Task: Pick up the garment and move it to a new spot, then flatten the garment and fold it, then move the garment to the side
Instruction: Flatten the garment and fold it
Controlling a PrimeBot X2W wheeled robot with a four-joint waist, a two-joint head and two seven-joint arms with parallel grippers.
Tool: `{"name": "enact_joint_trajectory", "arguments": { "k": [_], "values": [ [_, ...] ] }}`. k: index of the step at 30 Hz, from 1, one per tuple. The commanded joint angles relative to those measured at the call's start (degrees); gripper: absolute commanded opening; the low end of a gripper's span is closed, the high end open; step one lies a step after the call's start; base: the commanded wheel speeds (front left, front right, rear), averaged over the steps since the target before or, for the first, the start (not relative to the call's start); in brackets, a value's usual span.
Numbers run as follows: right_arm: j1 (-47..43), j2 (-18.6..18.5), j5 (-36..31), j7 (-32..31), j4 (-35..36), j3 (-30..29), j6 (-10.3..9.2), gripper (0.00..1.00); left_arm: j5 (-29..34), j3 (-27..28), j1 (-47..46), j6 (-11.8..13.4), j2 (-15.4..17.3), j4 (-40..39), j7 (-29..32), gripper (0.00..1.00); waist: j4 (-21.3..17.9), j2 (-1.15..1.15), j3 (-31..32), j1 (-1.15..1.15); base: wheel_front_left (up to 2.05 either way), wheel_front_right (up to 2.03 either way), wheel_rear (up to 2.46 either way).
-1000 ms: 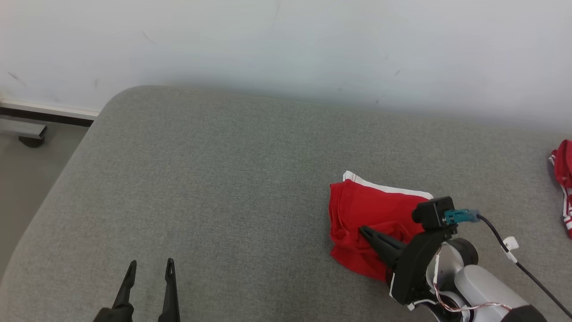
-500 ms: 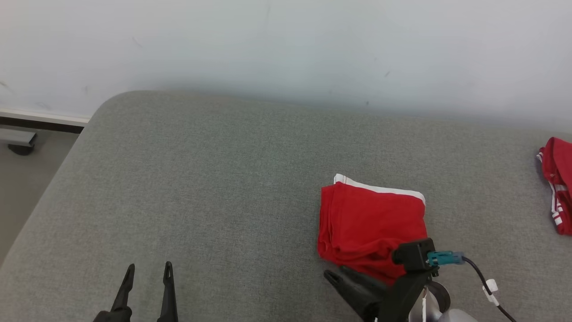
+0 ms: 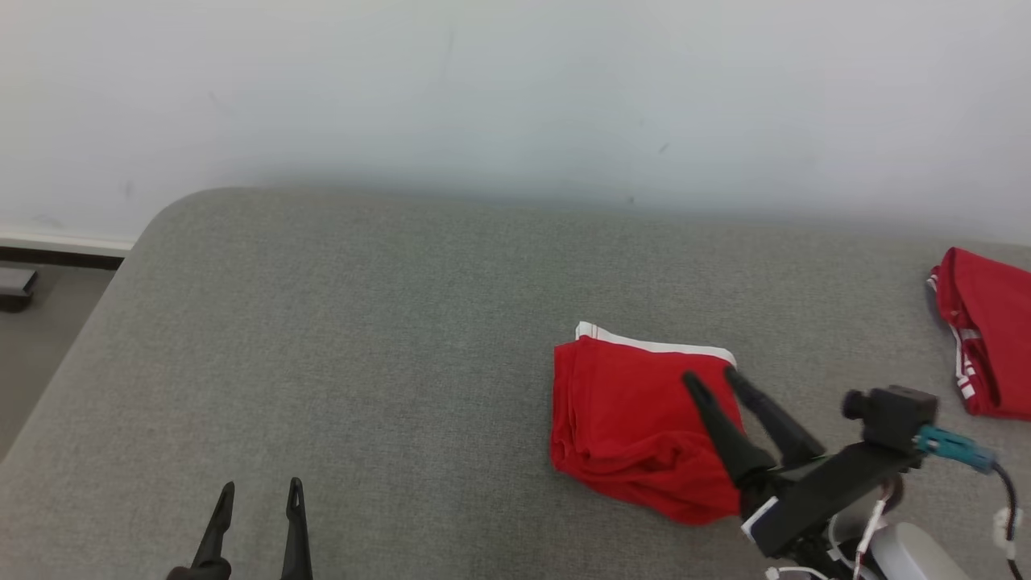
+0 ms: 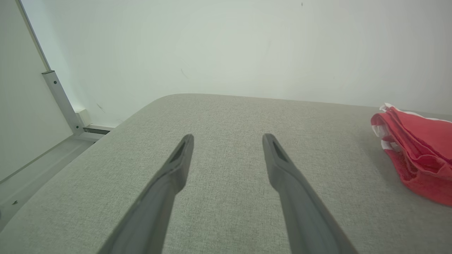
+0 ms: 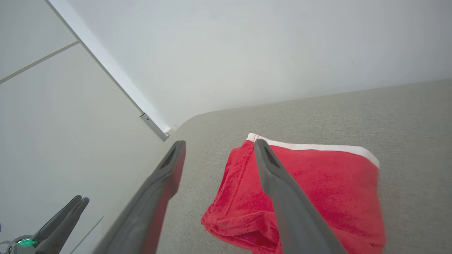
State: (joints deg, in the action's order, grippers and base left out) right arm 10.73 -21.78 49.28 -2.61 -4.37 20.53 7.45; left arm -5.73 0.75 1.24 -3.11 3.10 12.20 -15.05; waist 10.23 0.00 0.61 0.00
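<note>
Head view: the garment [image 3: 636,427] is lying folded on the cushion [image 3: 362,362], right of centre. The right gripper [image 3: 710,375] is hanging over it, jaws wide, gripping nothing. The left gripper [image 3: 262,485] is hovering wide and empty, lower left.
Left wrist view: the garment is lying far right.
Right wrist view: one finger [image 5: 282,197] is crossing the garment's top edge.

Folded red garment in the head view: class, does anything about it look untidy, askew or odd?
Yes. The red garment is folded, but its near edge is bunched and wrinkled rather than flat. The layers along its left side are staggered instead of lined up.
</note>
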Motion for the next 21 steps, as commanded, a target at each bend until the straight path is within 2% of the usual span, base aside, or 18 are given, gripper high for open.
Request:
{"name": "enact_joint_trajectory", "arguments": {
  "k": [1, 10, 16, 21],
  "values": [
    [-0.88, 0.57, -0.68, 1.03, -0.12, -1.19, 0.01, 1.0, 0.29, 0.13, 0.77, -0.25, 0.14, -0.22, -0.15, 1.0, -0.72, 0.0, 0.51, 0.0, 0.0, 0.0, 0.0],
    [-5.81, 1.81, -13.54, 10.0, -1.16, -11.14, 0.01, 1.0, 1.2, 0.36, 1.05, 0.04, 0.95, -0.88, -0.15, 1.0, -4.06, 0.0, 0.97, 0.0, 0.0, 0.0, 0.0],
    [-10.82, 4.39, -21.85, 14.46, -1.51, -16.12, 0.01, 1.0, 1.72, 0.07, 1.45, 0.41, 1.2, -1.64, -0.15, 1.0, -5.95, 0.0, 1.3, 0.0, 0.0, 0.0, 0.0],
    [-15.06, 8.49, -26.3, 16.43, -1.1, -20.13, 0.01, 1.0, 2.02, 0.01, 1.19, 0.41, 1.58, -1.58, -0.15, 1.0, -6.95, 0.0, 1.46, 0.0, 0.0, 0.0, 0.0]
  ]
}}
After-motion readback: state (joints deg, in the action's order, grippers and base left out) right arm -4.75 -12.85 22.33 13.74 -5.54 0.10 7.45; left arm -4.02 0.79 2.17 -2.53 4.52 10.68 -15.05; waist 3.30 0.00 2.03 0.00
